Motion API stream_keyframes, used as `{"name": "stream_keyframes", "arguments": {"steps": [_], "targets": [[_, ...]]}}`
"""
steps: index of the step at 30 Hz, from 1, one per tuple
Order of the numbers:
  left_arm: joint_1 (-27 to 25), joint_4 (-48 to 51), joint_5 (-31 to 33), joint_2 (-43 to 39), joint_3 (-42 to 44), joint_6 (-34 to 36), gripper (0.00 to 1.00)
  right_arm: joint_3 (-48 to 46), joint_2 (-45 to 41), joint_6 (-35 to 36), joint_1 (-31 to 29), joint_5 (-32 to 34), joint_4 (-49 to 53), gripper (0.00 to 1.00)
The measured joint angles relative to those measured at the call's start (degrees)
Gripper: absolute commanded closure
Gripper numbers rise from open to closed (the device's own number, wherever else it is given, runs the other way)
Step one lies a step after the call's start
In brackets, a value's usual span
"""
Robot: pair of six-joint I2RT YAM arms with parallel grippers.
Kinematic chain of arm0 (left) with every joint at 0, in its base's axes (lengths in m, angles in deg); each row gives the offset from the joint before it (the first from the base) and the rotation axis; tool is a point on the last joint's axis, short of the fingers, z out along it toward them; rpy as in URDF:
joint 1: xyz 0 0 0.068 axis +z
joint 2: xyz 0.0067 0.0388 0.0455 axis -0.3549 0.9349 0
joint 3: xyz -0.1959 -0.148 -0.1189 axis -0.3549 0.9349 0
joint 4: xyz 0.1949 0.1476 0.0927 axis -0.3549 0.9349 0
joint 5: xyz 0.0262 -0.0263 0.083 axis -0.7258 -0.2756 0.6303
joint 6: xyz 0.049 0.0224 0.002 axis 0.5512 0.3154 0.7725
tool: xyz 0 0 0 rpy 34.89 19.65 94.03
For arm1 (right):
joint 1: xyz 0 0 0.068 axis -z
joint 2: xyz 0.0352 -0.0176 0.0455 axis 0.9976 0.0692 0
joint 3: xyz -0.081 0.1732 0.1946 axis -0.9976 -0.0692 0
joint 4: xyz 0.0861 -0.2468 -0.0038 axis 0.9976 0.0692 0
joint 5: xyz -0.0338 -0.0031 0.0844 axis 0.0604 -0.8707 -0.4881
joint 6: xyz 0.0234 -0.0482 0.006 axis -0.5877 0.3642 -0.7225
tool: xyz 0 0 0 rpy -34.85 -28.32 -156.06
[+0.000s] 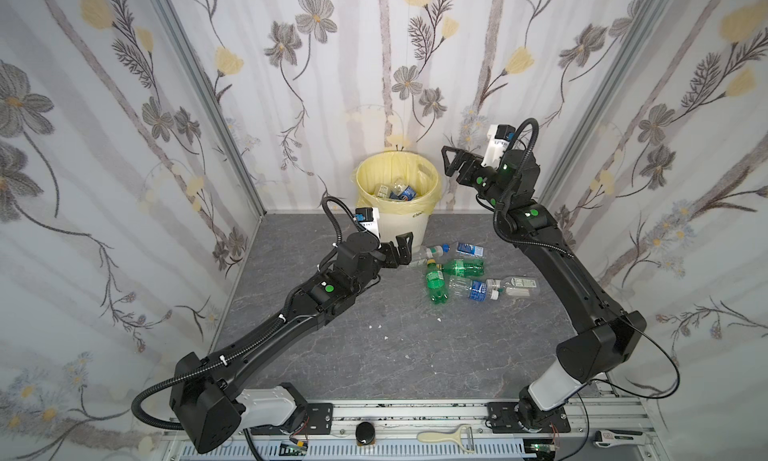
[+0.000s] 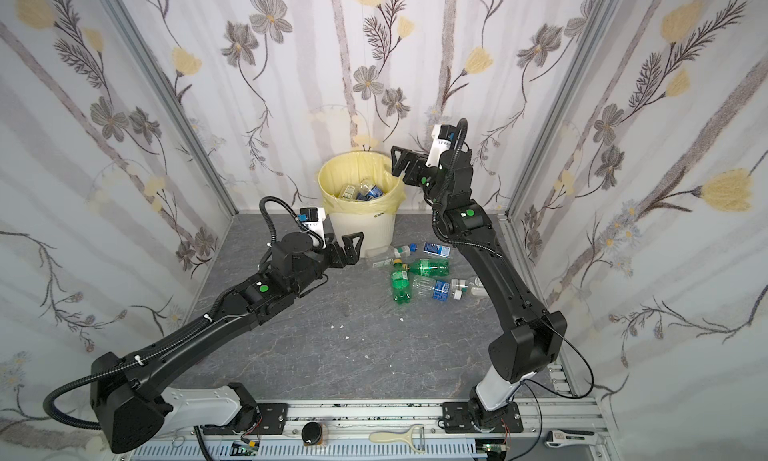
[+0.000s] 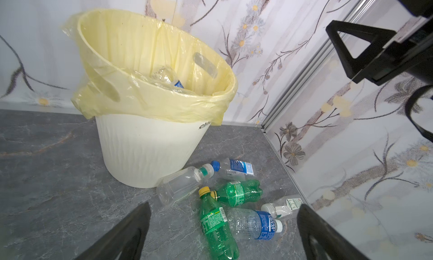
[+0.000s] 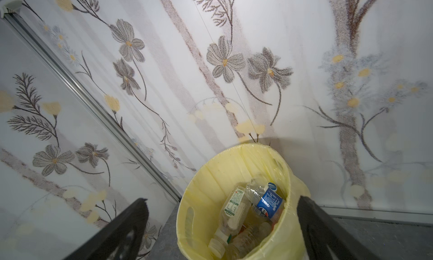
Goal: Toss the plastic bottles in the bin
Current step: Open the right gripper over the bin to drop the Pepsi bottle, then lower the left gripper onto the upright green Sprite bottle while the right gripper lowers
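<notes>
The left gripper (image 1: 405,251) hangs well above the floor with its fingers spread wide and nothing between them, just in front of the bin (image 1: 401,226). Right ahead of its tips lies a clear bottle with a green-and-white cap (image 1: 428,253). It is on its side, base just beside the bin's foot and cap pointing away from the bin. Its long axis runs slantwise across the gripper's line of reach. The left arm is plainly the nearer.

The right gripper (image 1: 446,162) is also spread and empty. It is raised beside the bin's rim, well apart from the bottles on the floor.

Farther from the bin than the clear bottle lie a blue-capped bottle (image 1: 469,250), two green Sprite bottles (image 1: 436,286) (image 1: 465,267), a blue-labelled bottle (image 1: 473,289) and a white-capped clear bottle (image 1: 517,285), all on their sides.

Inside the bin's yellow liner (image 1: 365,176) several bottles already lie, among them a green-and-white-labelled one (image 4: 234,207) and a blue-labelled one (image 4: 269,201).
</notes>
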State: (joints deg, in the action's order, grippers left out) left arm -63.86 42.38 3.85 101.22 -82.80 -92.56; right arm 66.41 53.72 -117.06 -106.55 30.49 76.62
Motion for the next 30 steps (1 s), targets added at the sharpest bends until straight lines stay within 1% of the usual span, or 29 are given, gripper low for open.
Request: {"name": "stream_keyframes", "arguments": {"steps": [6,8,12,18,21,26,30], "targets": [[0.04,0.2,-3.3,5.88,0.63,-5.46,0.0,-12.02,-7.52,0.96,2.54,1.51,1.46,0.0],[0.02,0.2,-4.46,7.89,0.68,-7.45,0.0,-16.17,-10.56,1.73,2.62,2.54,1.77,0.0],[-0.33,0.17,-7.23,13.0,0.66,-10.73,0.0,-26.01,-17.92,3.45,2.58,2.4,1.31,0.0],[-1.44,0.37,-10.47,20.31,0.0,-14.64,0.0,-40.94,-27.39,4.5,2.58,2.71,3.23,0.0],[-1.97,0.57,-12.66,24.17,-1.75,-15.39,0.0,-46.01,-30.45,5.49,2.58,2.73,4.61,0.0],[-3.54,0.59,-15.78,28.98,-4.87,-15.93,0.0,-51.21,-33.48,7.15,2.62,2.71,7.26,0.0],[-4.24,0.59,-16.59,32.3,-6.71,-16.02,0.0,-54.8,-35.6,7.39,2.71,2.43,8.94,0.0]]}}
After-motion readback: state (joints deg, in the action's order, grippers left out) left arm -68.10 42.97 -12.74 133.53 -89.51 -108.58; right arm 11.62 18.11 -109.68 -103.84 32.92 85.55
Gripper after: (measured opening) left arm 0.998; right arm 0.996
